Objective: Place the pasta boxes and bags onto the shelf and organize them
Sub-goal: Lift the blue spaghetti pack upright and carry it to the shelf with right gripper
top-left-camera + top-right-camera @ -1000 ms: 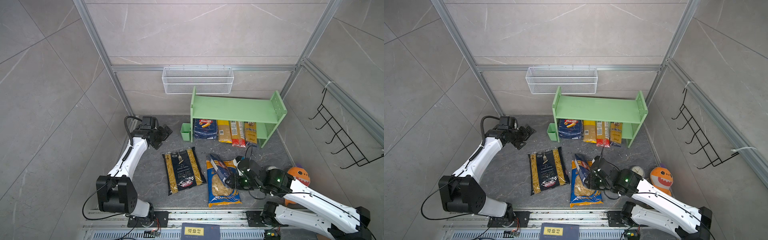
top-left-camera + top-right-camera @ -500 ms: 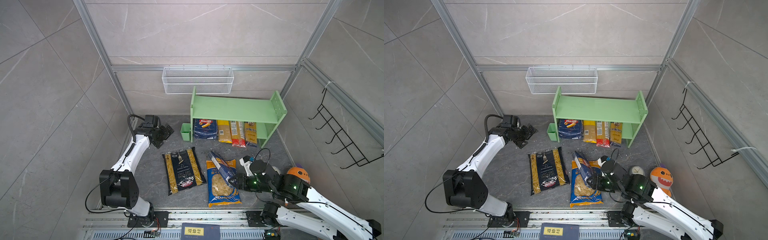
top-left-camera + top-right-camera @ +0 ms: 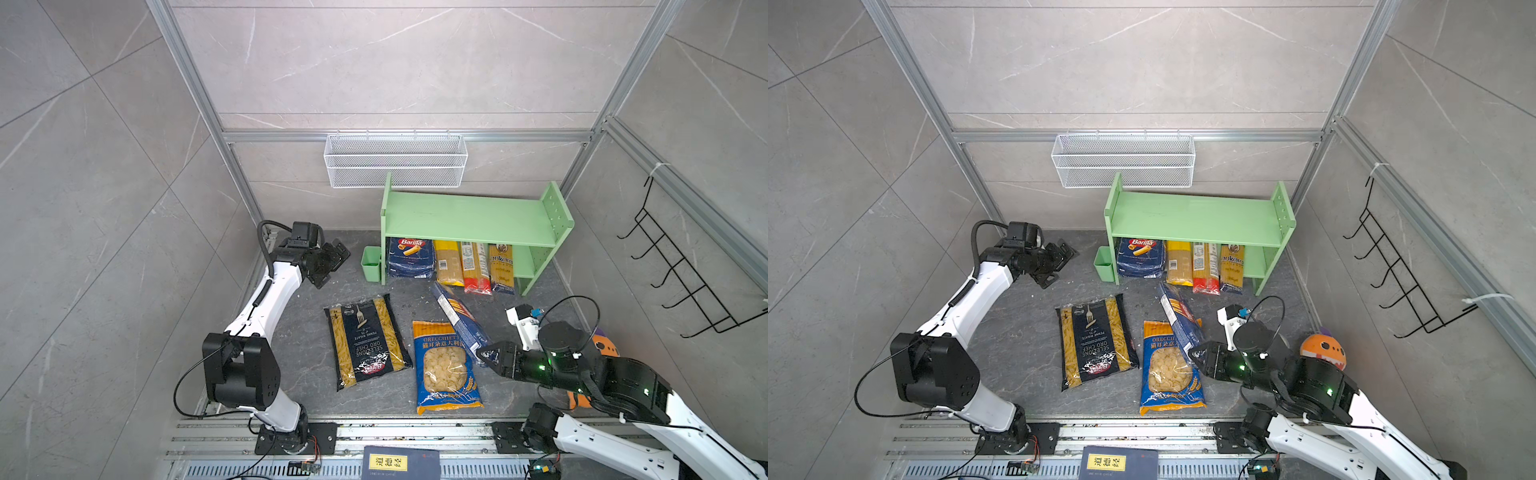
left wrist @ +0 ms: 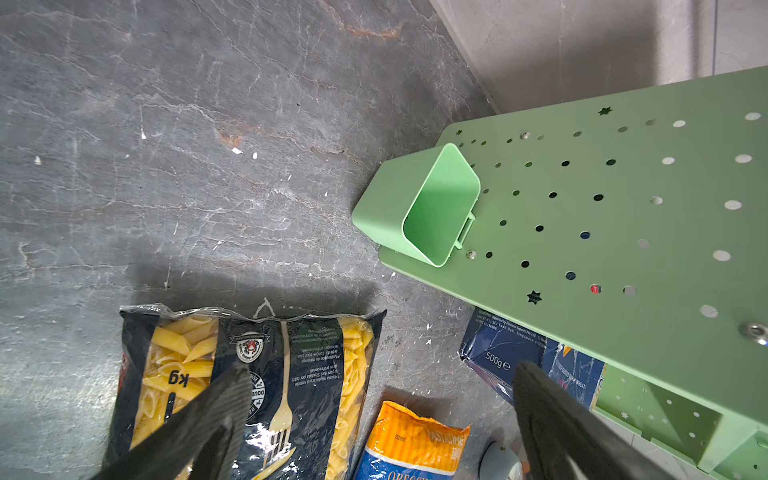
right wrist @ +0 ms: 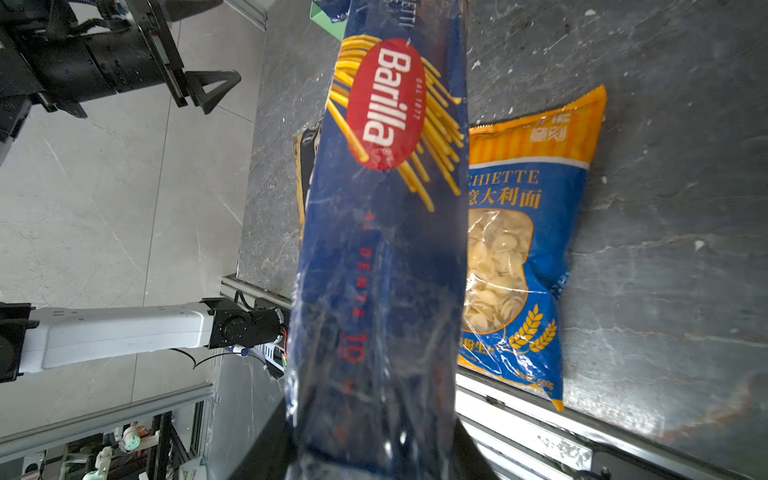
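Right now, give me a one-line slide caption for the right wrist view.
Right fingers grip the dark blue spaghetti pack; the orecchiette bag lies on the table behind it.

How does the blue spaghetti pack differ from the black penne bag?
The spaghetti pack is slim and long; the penne bag is wide. The spaghetti pack is clamped at one end in the right pincer; the penne bag lies loose on the table, untouched. The spaghetti pack is dark blue, the penne bag black. Both are plastic packs not yet on the shelf.
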Robot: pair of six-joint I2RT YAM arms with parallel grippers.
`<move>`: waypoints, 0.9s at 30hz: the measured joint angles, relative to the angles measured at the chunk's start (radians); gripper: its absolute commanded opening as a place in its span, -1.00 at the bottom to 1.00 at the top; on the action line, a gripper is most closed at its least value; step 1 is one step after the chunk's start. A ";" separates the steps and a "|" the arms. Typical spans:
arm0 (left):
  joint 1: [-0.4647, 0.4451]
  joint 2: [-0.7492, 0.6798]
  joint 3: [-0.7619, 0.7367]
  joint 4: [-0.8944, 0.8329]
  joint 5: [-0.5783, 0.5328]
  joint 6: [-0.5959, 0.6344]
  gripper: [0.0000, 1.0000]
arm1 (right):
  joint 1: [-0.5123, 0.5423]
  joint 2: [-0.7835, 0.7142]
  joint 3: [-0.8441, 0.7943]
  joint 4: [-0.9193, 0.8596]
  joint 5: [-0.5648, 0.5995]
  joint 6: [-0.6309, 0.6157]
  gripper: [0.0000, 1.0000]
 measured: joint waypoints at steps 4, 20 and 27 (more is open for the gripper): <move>-0.004 0.021 0.016 -0.001 0.000 0.000 0.99 | -0.001 0.022 0.047 -0.034 0.047 -0.022 -0.56; -0.014 0.121 0.141 0.008 0.016 0.000 1.00 | -0.002 0.119 0.194 -0.138 0.278 -0.114 -0.56; -0.014 0.188 0.211 0.015 0.036 0.003 0.99 | -0.029 0.216 0.240 -0.146 0.336 -0.158 -0.56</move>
